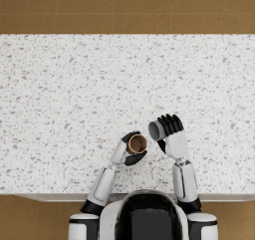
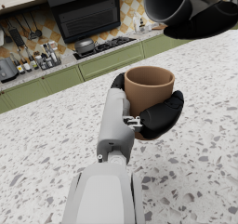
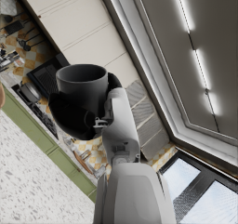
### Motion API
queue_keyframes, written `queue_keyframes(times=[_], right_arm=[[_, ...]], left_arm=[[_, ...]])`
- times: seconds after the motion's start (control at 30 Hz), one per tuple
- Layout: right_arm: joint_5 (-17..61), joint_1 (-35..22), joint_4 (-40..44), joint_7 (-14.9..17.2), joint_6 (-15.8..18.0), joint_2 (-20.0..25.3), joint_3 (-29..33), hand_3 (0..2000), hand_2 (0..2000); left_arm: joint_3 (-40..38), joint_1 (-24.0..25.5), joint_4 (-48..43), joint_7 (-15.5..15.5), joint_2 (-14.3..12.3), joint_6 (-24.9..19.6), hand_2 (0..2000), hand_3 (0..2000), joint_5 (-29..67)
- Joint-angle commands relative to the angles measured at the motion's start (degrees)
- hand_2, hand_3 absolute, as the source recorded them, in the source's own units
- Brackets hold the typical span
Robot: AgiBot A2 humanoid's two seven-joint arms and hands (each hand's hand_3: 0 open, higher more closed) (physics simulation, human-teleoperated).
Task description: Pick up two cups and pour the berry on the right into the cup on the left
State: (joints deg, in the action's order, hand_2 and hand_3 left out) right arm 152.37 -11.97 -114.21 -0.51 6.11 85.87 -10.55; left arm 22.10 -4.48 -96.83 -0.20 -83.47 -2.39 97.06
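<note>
brown cup (image 2: 148,89) upright, looks empty; grey cup (image 1: 156,130) tipped sideways.

A white speckled stone countertop (image 1: 74,94); brown tiled floor (image 1: 124,7) beyond it.

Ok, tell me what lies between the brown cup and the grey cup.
Nothing: the head view shows only bare speckled countertop between the brown cup and the tilted grey cup.

Speckled white terrazzo table (image 1: 74,94), brown tiled floor (image 1: 124,7) beyond its far edge. Left wrist view: green cabinets (image 2: 111,60) along the wall, a black stove (image 2: 109,44) with a pot (image 2: 84,45), dark range hood (image 2: 86,14), hanging utensils (image 2: 28,30) on checkered tiles.
</note>
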Motion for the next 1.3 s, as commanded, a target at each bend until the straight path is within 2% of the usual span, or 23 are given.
queue_keyframes(times=[0.03, 0.13, 0.27, 0.37, 0.63, 0.73, 0.77, 0.8, 0.97, 1.3], right_arm=[[0.95, -0.13, -1.34, 0.0, 0.04, 0.1, -0.3, 1280, 2000], [2.46, 0.34, -0.72, -0.02, 0.1, -0.07, -0.24, 1280, 2000], [9.3, 0.0, -2.92, -0.04, 0.1, 0.28, -0.51, 1280, 2000], [11.41, 0.15, -3.73, -0.04, 0.17, 0.33, -1.03, 1280, 2000], [26.11, 1.1, -3.67, -0.1, 0.33, 0.0, -1.66, 1280, 2000], [29.06, 1.29, -3.91, -0.11, 0.31, -0.05, -1.86, 1280, 2000], [29.54, 0.46, -4.73, -0.12, 0.29, 0.59, -1.74, 1280, 2000], [29.89, 0.7, -5.02, -0.12, 0.31, 0.46, -1.56, 1280, 2000], [38.53, 0.66, -5.25, -0.11, 0.38, 0.77, -1.94, 1280, 2000], [41.72, 1.29, -4.9, -0.12, 0.34, 0.78, -2.34, 1280, 2000]], left_arm=[[-0.41, -0.79, 0.26, 0.0, -0.56, -0.02, 2000, 1280, 0.0], [-0.34, -0.81, 0.32, 0.0, -0.75, -0.08, 2000, 1280, 0.0], [-0.42, -1.48, 0.99, 0.0, -1.4, -0.12, 2000, 1280, 0.0], [-0.53, -1.43, 0.99, 0.0, -1.52, -0.18, 2000, 1280, 0.0], [-0.89, -1.99, 1.59, 0.0, -2.2, -0.14, 2000, 1280, 0.0], [-0.7, -1.41, 1.96, 0.01, -2.0, -0.1, 2000, 1280, 0.0], [-0.93, -2.69, 2.28, 0.01, -2.79, -0.1, 2000, 1280, -0.01], [-0.73, -1.69, 2.23, 0.0, -2.25, -0.07, 2000, 1280, -0.01], [-0.64, -3.13, 3.31, 0.0, -3.27, -0.15, 2000, 1280, -0.01], [-0.43, -2.89, 4.8, 0.02, -3.46, -0.12, 2000, 1280, -0.01]])
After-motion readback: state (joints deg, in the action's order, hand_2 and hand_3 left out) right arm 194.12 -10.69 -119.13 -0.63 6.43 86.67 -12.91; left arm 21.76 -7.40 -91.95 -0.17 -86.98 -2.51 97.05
